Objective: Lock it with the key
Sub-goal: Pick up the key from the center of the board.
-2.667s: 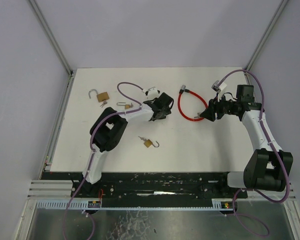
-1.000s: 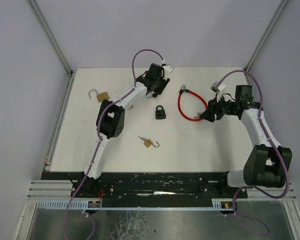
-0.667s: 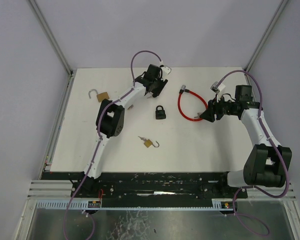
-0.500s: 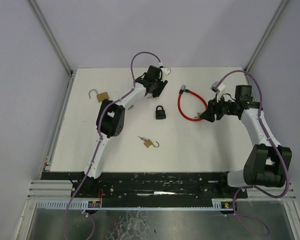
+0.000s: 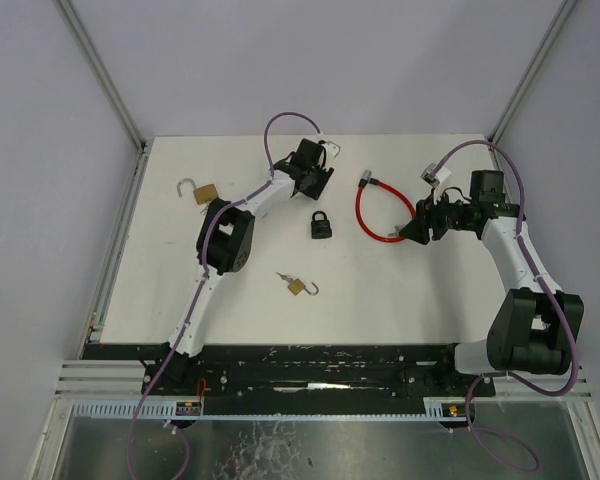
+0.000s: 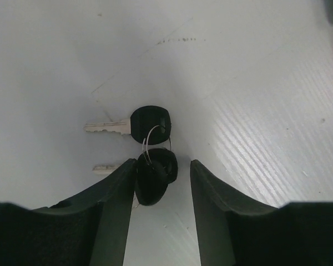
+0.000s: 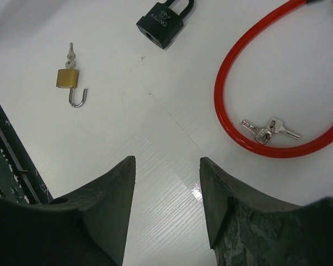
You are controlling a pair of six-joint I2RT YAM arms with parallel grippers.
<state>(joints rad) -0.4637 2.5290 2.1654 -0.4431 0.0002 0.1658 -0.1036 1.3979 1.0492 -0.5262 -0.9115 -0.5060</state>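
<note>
Black padlock [image 5: 321,224] lies flat at centre of the white table [image 5: 400,290], shackle closed, nothing touching it; right wrist view shows it at top centre of the frame. Three black-headed keys [image 6: 150,123] on a wire ring lie on the table at middle of the left wrist view, blades pointing left. Upper key is clear of the fingers; lowest key's head sits in the gap, against the left-hand finger and clear of the other. Left gripper [image 6: 163,166] is down over these keys, jaws apart, not clamped on anything; in the top view it sits up-left of the padlock and hides the keys. Right gripper [image 7: 166,160] hovers at centre right of the top view, jaws apart with bare table between them. Red cable lock [image 5: 372,212] curves just beside it, with small silver keys [image 7: 269,130] inside the loop. Brass padlock [image 5: 298,287], shackle open, lies below centre; second brass padlock [image 5: 202,191] at upper left.
</note>
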